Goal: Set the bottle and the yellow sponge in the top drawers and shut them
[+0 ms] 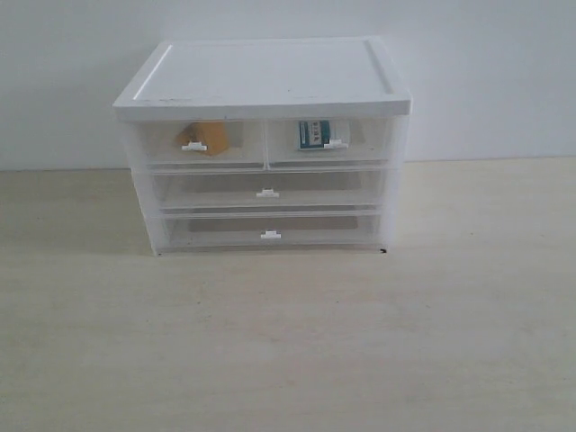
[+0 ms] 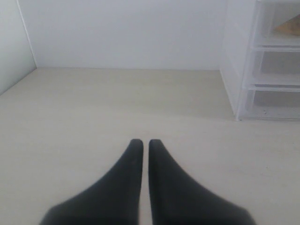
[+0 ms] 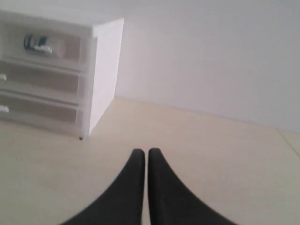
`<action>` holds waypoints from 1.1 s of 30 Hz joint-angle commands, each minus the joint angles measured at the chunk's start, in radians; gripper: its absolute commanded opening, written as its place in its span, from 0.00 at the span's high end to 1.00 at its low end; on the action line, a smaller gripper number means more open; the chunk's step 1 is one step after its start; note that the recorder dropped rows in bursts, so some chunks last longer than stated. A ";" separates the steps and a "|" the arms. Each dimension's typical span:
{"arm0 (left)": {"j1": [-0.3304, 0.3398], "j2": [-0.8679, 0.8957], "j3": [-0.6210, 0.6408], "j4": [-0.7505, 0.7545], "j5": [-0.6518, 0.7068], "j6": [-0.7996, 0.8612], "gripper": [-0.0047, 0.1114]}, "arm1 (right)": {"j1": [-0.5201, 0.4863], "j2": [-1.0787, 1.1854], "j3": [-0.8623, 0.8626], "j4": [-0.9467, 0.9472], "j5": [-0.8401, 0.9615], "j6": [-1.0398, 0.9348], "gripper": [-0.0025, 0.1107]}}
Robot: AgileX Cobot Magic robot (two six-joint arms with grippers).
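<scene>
Bottle [image 1: 314, 135] (inside drawer [image 1: 373, 144]); well apart from fingers [image 3: 129, 192]

I see the white-topped translucent plastic cabinet [image 1: 261, 76] standing on the pale bench [image 1: 288, 351]. The yellow-orange foam sponge [image 1: 209, 137] lies in the top left half-width drawer [image 1: 162, 148], the white teal-labelled pill bottle [image 1: 315, 135] in the top right drawer [image 1: 371, 144], above two full-width drawers [image 1: 207, 191].
</scene>
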 commanded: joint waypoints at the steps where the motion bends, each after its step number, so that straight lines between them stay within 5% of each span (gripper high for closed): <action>1: 0.003 -0.002 0.003 0.003 -0.002 0.001 0.93 | 0.004 -0.004 0.005 0.010 0.136 -0.018 0.98; 33: 0.003 -0.002 0.003 0.003 -0.002 0.001 0.93 | 0.004 -0.004 0.005 0.080 0.157 0.166 0.98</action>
